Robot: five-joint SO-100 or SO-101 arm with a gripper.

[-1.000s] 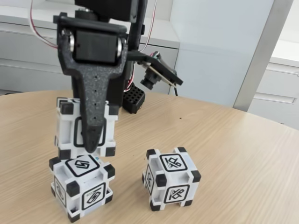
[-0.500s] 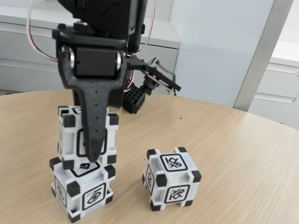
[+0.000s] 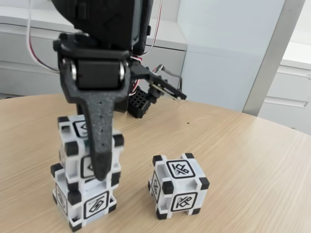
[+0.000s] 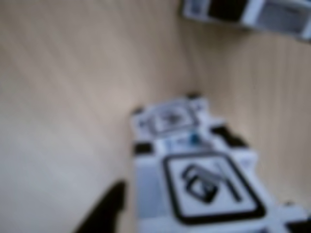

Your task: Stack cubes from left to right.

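Note:
Two white cubes with black corners stand stacked at the left of the fixed view. The upper cube [image 3: 80,130] sits on the lower cube [image 3: 95,205], slightly offset. My gripper [image 3: 92,165] comes down from above and is shut on the upper cube, its black front finger [image 3: 99,145] covering that cube's face. A third cube [image 3: 179,187] stands alone to the right on the table. The blurred wrist view shows the held cube [image 4: 204,182] close up, the lower cube [image 4: 167,119] beneath it, and the third cube [image 4: 252,12] at the top edge.
The round wooden table [image 3: 243,145] has open surface to the right of and behind the cubes. A black perforated block [image 3: 138,104] sits at the arm's base. White cabinets stand beyond the table edge.
My gripper has come down with the held cube, which went from hanging behind and above the lower cube to sitting on it. The right cube has not moved.

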